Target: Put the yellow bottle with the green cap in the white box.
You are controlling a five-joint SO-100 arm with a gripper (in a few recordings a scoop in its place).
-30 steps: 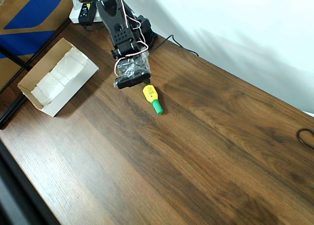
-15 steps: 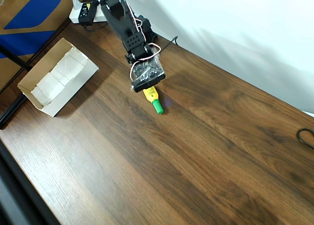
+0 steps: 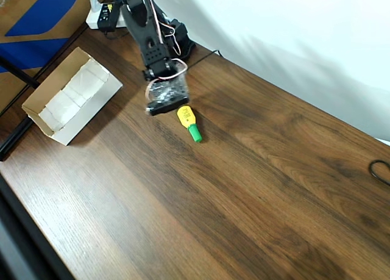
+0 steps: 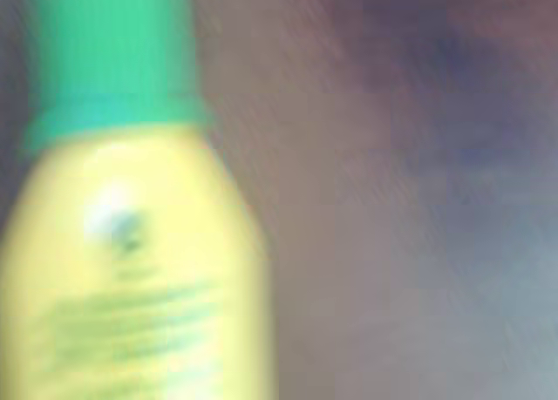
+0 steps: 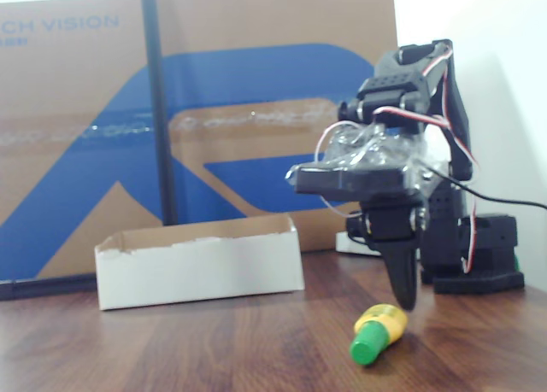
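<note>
Your table (image 3: 256, 188): dark wood-grain top, running across most of the overhead view.

Your flat cardboard (image 5: 256, 110): brown with blue shapes, standing behind the scene in the fixed view; the blue lettering at its upper left reads "CH VISION", with the start cut off by the frame edge.

Your arm (image 3: 146, 24): black, with red and white wires, at the upper centre of the overhead view.

Your white box (image 3: 70, 97): open-top, white lining, brown raw edges, at the left of the overhead view, well apart from the bottle.

Your gripper (image 5: 402, 277): pointing down just above the table, its tip just beside the yellow end of the bottle in the fixed view. You cannot tell from these pictures whether the jaws are apart or together; nothing is seen held between them.

Your yellow bottle with the green cap (image 3: 189, 122): lying on its side on the table, just right of centre-top in the overhead view, cap toward the lower right. In the wrist view it fills the left side; the label marks there are too blurred to read.
</note>
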